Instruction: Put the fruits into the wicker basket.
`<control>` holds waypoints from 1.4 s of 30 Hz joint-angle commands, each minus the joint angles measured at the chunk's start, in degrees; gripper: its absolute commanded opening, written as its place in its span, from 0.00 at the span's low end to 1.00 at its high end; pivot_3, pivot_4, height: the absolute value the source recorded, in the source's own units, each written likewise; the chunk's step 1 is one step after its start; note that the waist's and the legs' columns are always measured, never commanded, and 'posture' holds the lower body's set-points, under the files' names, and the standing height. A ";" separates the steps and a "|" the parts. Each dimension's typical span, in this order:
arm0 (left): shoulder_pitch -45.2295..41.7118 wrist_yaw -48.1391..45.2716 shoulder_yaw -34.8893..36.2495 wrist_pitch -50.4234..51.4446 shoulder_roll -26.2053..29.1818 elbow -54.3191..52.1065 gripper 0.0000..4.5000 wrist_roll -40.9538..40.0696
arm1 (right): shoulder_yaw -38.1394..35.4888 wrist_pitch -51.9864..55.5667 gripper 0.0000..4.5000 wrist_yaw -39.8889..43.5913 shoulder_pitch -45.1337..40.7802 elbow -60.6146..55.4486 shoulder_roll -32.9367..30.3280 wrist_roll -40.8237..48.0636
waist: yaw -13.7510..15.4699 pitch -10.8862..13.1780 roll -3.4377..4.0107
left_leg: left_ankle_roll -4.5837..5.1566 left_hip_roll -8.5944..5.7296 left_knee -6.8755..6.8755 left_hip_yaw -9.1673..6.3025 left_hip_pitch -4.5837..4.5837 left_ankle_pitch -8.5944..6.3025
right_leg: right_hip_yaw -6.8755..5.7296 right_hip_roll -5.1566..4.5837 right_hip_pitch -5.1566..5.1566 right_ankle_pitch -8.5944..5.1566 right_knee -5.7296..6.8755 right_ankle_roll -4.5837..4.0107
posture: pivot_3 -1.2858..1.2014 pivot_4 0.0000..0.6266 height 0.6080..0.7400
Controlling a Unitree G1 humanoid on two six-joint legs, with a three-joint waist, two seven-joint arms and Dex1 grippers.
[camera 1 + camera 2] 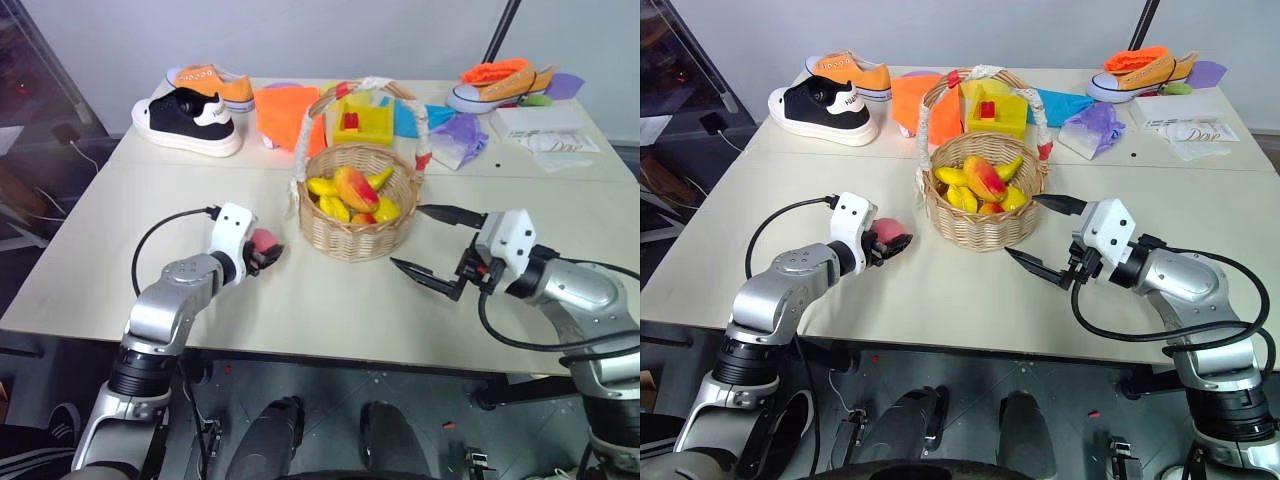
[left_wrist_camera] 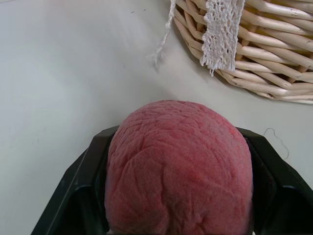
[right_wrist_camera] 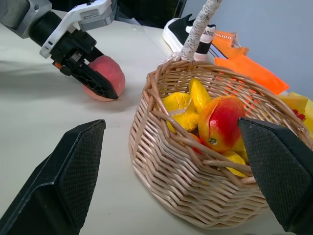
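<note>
The left gripper (image 1: pixel 268 250) is clenched on the peach (image 1: pixel 263 240), black fingers (image 2: pixel 78 186) pressed to both sides of the pink-red fruit, which sits low at the table (image 1: pixel 120 260), just beside the wicker basket (image 1: pixel 355 235) at its nine o'clock side. In the right wrist view the peach looks to be resting on the tabletop, close to the woven wall but apart from it. Over at the basket's three o'clock, the right gripper (image 1: pixel 432 247) hangs released, its two fingers spread wide and pointing in toward the basket, holding nothing. Inside the basket, the mango (image 3: pixel 220 122) lies on top, yellow-orange with a red blush, nestled among the other yellow fruits (image 1: pixel 330 195). The tall handle (image 1: pixel 305 130) arches over, wrapped in white and red cloth. Further out at twelve o'clock stands a small yellow box (image 1: pixel 362 124); at ten o'clock a black sneaker (image 1: pixel 187 122), with an orange sneaker (image 1: pixel 212 85) behind it; at two o'clock another orange sneaker (image 1: pixel 500 85).
</note>
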 commanded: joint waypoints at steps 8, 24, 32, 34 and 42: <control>-12.62 -0.39 5.57 4.16 -4.00 -10.26 0.61 -7.17 | -4.96 0.74 1.00 -5.85 -2.18 0.20 4.50 4.19 | 0.13 0.09 -0.17 | 0.00 -0.07 0.08 -0.04 -0.07 0.00 | -0.01 -0.03 0.02 0.07 -0.02 0.12 | 0.52 0.24 1.00; -25.20 -2.94 0.02 -10.88 -15.86 11.89 0.98 -2.22 | -3.53 -0.62 1.00 -11.13 -1.58 -1.47 6.56 -0.13 | -0.07 0.08 -0.16 | -0.01 -0.06 0.04 0.03 -0.04 0.02 | 0.01 -0.01 -0.04 0.09 0.04 0.14 | 0.52 0.24 1.00; -20.34 -7.81 0.54 -7.74 -14.43 -0.49 0.98 -8.08 | -4.04 0.06 1.00 -12.67 -3.14 1.39 7.85 0.74 | -0.17 0.08 -0.15 | 0.00 -0.06 0.06 0.03 -0.04 0.02 | 0.05 0.00 -0.03 0.10 0.06 0.15 | 0.52 0.24 1.00; -17.68 -8.25 1.10 -6.32 -12.13 -4.64 0.98 -8.67 | -3.88 -0.04 1.00 -13.60 -4.04 3.33 8.36 0.05 | -0.31 0.07 -0.15 | -0.01 -0.05 0.07 0.03 -0.03 0.02 | 0.05 0.00 -0.03 0.10 0.07 0.14 | 0.52 0.24 1.00; 2.31 -11.78 10.66 -5.96 -0.39 -20.49 0.98 -14.32 | -4.61 -0.95 1.00 -18.65 -7.68 9.48 9.92 -2.73 | -1.27 0.05 -0.10 | -0.01 0.05 0.02 0.10 0.01 0.02 | 0.16 0.08 -0.08 0.13 0.11 0.09 | 0.52 0.24 1.00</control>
